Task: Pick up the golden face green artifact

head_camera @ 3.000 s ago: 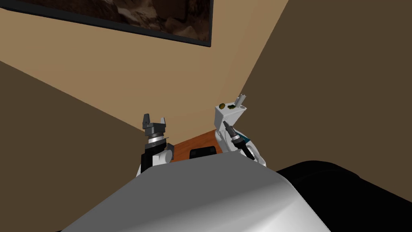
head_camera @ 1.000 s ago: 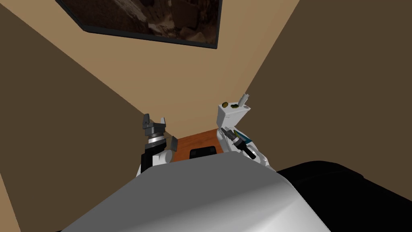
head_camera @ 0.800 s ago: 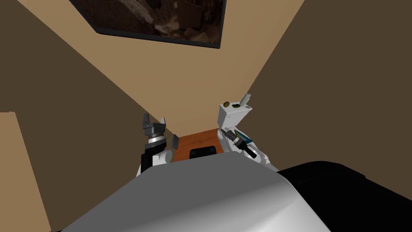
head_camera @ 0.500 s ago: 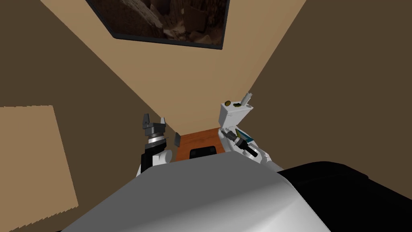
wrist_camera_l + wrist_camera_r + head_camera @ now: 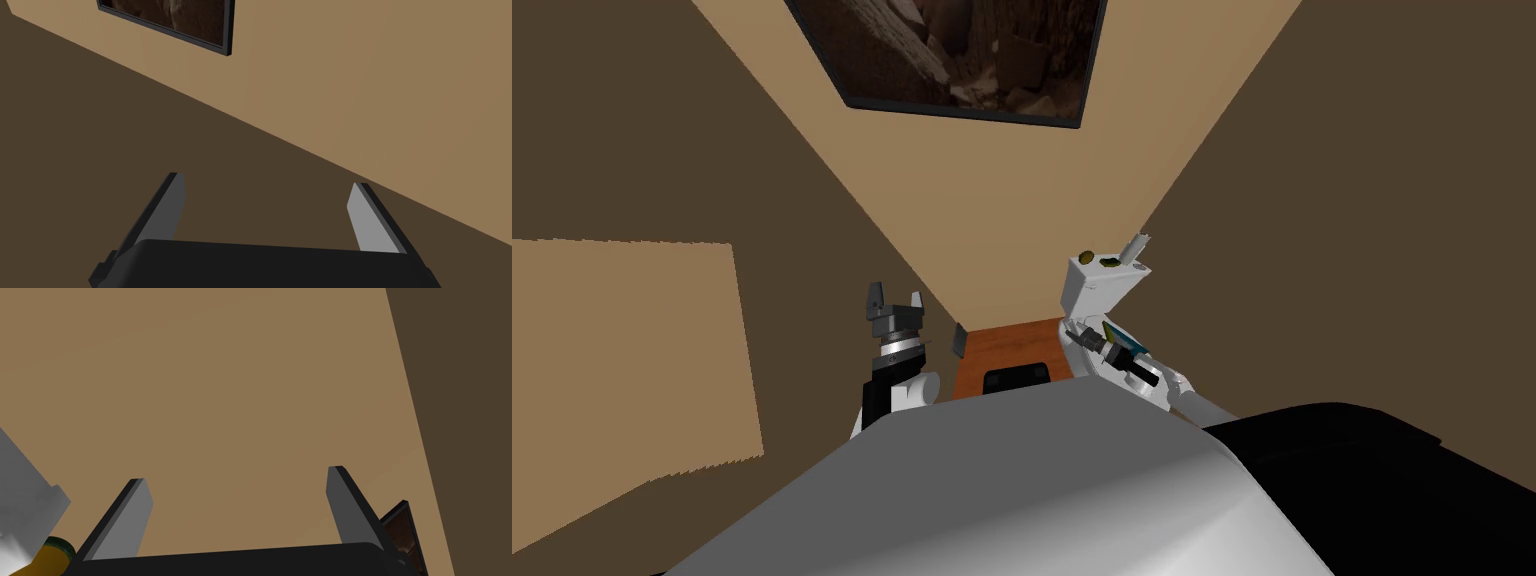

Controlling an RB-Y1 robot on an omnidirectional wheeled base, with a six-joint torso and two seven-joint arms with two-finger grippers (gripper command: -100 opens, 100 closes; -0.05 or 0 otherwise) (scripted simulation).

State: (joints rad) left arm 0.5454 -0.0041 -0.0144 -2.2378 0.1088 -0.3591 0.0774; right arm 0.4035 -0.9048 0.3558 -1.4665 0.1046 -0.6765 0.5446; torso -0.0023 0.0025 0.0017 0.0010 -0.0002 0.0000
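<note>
Facing tan wall (image 5: pixel 1012 200), framed picture (image 5: pixel 962 50); reddish-brown surface (image 5: pixel 1012 345) below; jaws apart.

Legible text: none | labels, brands, numbers, signs: none | framed picture (image 5: pixel 962 55): brown rocky scene, no lettering

The floor looks like smooth red-brown wood. The walls (image 5: pixel 1012 200) are matt. The left gripper (image 5: pixel 266 180) has smooth, dull grey fingers.
</note>
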